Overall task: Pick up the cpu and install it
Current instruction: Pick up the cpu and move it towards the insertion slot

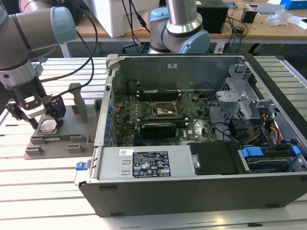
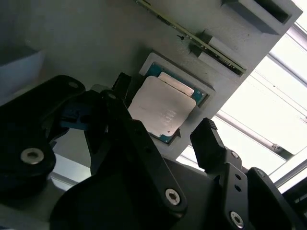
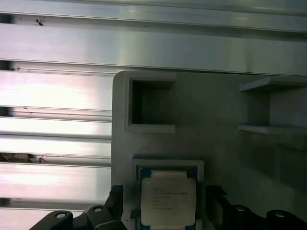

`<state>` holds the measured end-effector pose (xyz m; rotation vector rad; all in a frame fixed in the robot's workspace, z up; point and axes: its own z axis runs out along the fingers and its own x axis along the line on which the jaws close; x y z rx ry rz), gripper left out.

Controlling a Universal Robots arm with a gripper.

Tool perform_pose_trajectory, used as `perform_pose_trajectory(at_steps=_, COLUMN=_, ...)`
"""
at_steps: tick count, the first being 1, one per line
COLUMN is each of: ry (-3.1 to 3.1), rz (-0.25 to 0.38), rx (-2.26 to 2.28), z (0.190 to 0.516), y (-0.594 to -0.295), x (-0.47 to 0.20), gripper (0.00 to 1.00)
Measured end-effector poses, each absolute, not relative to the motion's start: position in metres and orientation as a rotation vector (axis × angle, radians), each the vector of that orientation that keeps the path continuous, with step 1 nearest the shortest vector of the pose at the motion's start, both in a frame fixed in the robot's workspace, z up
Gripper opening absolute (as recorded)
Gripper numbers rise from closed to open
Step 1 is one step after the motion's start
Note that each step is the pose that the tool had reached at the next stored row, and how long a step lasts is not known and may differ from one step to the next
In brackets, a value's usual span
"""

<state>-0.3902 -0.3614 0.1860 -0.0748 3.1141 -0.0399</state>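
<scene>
Now the black pincer [image 2: 164, 105] hangs spread, one finger on each side of the small square silver-topped cpu [image 3: 168, 196], which lies flat in a recess of the grey plastic block [image 3: 216, 105] on the slatted aluminium table [image 3: 57, 91].

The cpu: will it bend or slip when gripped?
Probably stiff: the cpu has a flat metal top. Likely slippery, since that top looks shiny and its edges thin. Sitting recessed in the grey holder, it should not slide.
</scene>
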Motion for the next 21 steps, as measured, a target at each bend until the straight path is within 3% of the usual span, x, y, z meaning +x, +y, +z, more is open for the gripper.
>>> perform_pose_trajectory(at_steps=4, ry=3.114, rz=-0.04, rx=-0.075, z=0.186, y=-0.362, x=-0.39, gripper=0.78)
perform_pose_trajectory(at_steps=5, ry=3.114, rz=-0.04, rx=-0.075, z=0.186, y=-0.362, x=-0.39, gripper=0.7)
perform_pose_trajectory(at_steps=6, ry=3.114, rz=-0.04, rx=-0.075, z=0.186, y=-0.362, x=-0.39, gripper=0.7)
perform_pose_trajectory(at_steps=7, ry=3.114, rz=-0.04, rx=-0.075, z=0.186, y=-0.362, x=-0.39, gripper=0.58)
perform_pose_trajectory(at_steps=9, ry=3.114, rz=-0.04, rx=-0.075, z=0.186, y=-0.362, x=-0.39, gripper=0.55)
perform_pose_trajectory(at_steps=14, ry=3.114, rz=-0.04, rx=-0.075, z=0.186, y=-0.362, x=-0.39, gripper=0.55)
perform_pose_trajectory(at_steps=21, ry=3.114, rz=-0.04, rx=-0.075, z=0.218, y=-0.362, x=-0.39, gripper=0.55)
